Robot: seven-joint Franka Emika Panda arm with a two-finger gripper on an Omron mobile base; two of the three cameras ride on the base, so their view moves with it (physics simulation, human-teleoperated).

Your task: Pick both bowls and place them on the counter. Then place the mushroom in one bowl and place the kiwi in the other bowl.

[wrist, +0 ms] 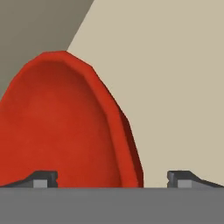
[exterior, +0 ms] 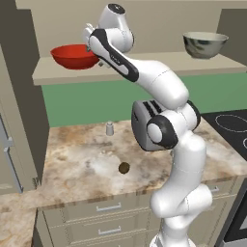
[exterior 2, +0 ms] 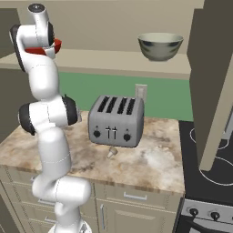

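End effector [wrist: 111, 177]: wide open, empty, red bowl [wrist: 61, 127] rim at 12 o'clock; misjudge closure and you nudge it along the shelf [exterior: 159, 65].

**Flat, even rendered light; soft shadows, coarse close-up**

Both base views were evenly and moderately bright, with no visible lamp. Shadows were faint: a soft dark patch sat under the kiwi [exterior: 124, 167] at centre frame, and the wall under the shelf [exterior: 202, 63] was barely darker. Pale glossy highlights ran along the white arm's [exterior: 161, 82] curved links and on the toaster's [exterior 2: 116, 121] front. The counter [exterior: 82, 164] showed a washed-out light blotch mid-frame. The grey bowl [exterior 2: 160, 46] carried dull reflections. Edges were slightly jagged, no lens bending at the borders. In the hand view, the red bowl [wrist: 61, 127] looked soft and blocky up close, shaded darker at its rim on the right.
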